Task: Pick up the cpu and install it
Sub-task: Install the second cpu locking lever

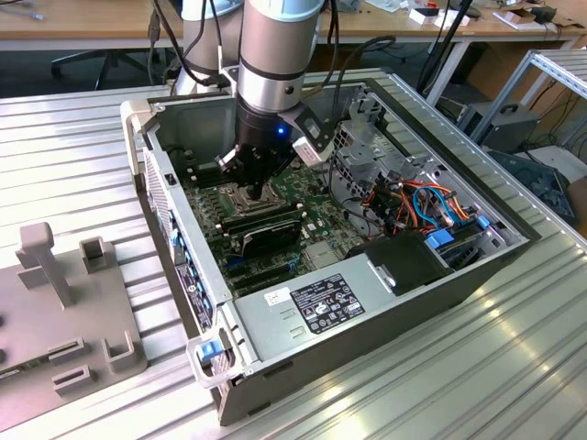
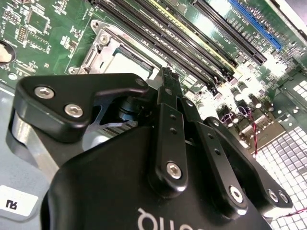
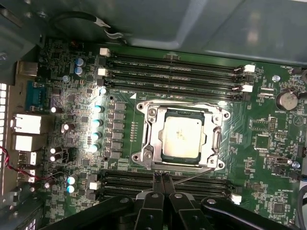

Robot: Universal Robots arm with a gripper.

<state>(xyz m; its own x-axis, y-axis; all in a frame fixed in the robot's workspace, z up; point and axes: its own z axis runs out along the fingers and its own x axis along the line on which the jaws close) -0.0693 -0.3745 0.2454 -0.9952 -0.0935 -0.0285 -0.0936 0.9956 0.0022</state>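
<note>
The cpu [image 3: 184, 136], a flat square chip with a dull silver top, lies inside the socket on the green motherboard. The shiny metal retention frame [image 3: 149, 143] surrounds it. My gripper [image 3: 162, 179] hovers just beside the socket's edge, over the memory slots, with its two black fingers pressed together and nothing between them. In the second wrist view the gripper [image 2: 166, 75] ends close to the socket, where part of the cpu [image 2: 125, 64] shows. In the exterior view the gripper [image 1: 263, 194] reaches down into the open computer case [image 1: 211, 302].
Black memory slots [image 3: 172, 64] run along both sides of the socket. Coloured cables [image 1: 417, 197] and a power supply [image 1: 321, 307] fill the case's near and right parts. A grey fixture block [image 1: 64, 312] stands on the ribbed metal table at the exterior view's left.
</note>
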